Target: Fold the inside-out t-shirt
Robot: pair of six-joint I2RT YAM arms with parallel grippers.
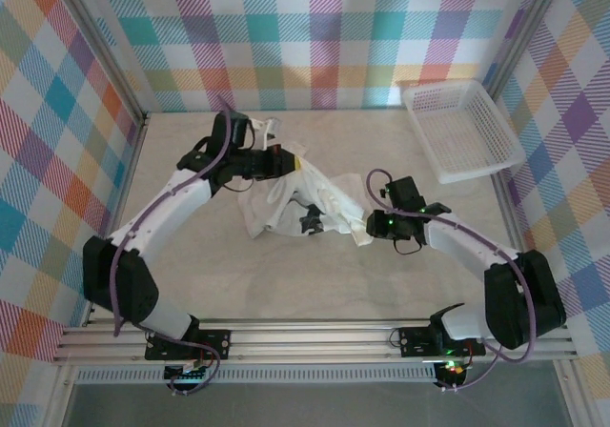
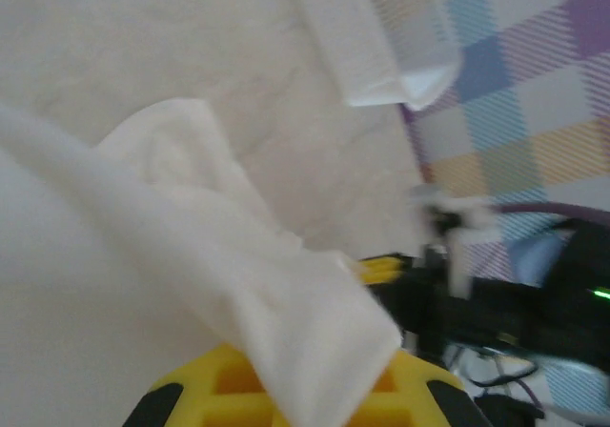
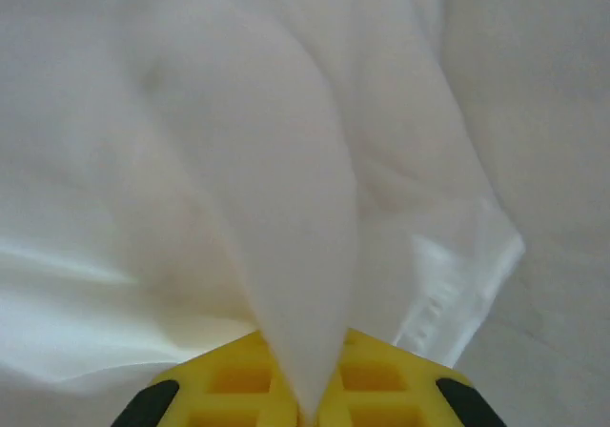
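The inside-out t-shirt (image 1: 286, 203) lies bunched, with the left gripper (image 2: 315, 403) and right gripper (image 3: 307, 406) each clenched on it.

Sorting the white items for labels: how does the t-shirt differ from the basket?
The t-shirt is soft cloth, while the basket is a rigid open lattice. The t-shirt is crumpled and bunched near the centre; the basket sits open side up at the far right corner. Both are white.

left claw (image 2: 307, 394) tips hidden by t-shirt (image 2: 191, 217), blurred
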